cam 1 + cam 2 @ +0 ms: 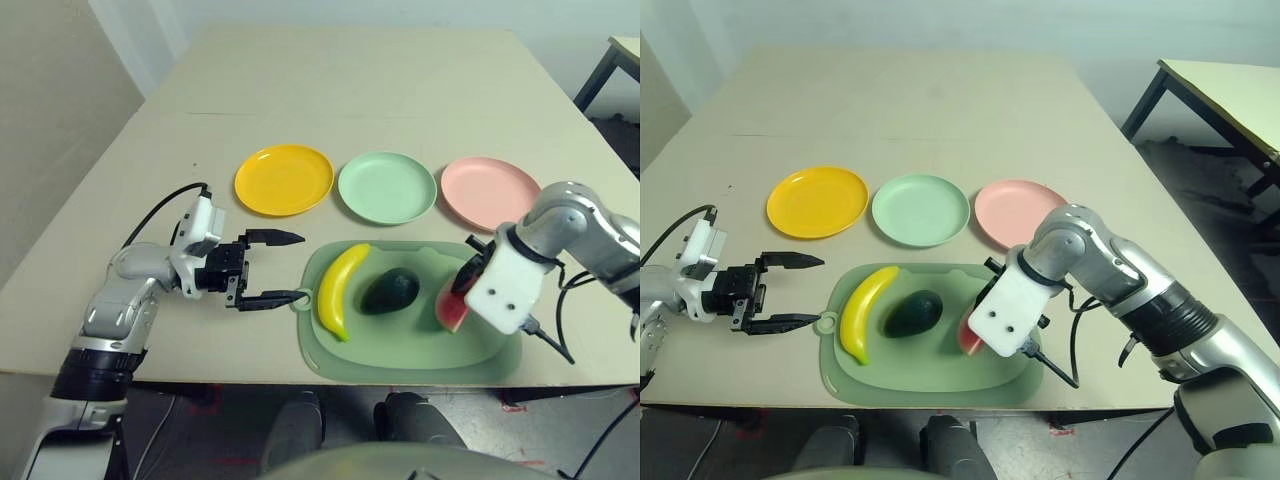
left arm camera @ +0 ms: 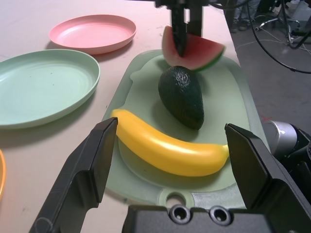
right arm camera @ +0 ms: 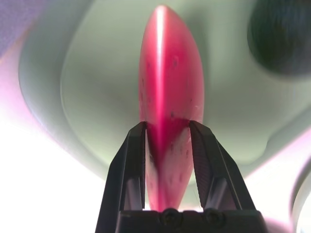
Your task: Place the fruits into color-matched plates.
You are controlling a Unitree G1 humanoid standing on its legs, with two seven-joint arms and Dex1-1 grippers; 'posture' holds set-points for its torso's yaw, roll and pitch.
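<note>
glossy red plastic shows between the two black fingers of the right gripper [image 3: 167,145], which are pressed against both flat faces of the watermelon wedge [image 2: 193,47]; the wedge is held on edge just above the right end of the green mat [image 1: 480,362], its green rind low and dark seed specks on the flesh. the mat is a smooth pale green rounded rectangle with a raised rim and a tab hole at its left end. on it lie the banana [image 1: 340,290], a curved, shiny yellow piece, and just beside it the avocado [image 1: 389,291], a small dark green pear shape with a pebbled skin. beyond the mat, on the matte beige table [image 1: 400,110], three round shallow plates sit in a row: the yellow-orange plate [image 1: 284,179], the mint green plate [image 1: 387,187] and the pink plate [image 1: 488,192]. the left gripper [image 1: 287,268] hovers level by the mat's tab with its fingers spread wide around nothing. no writing can be read on anything.
</note>
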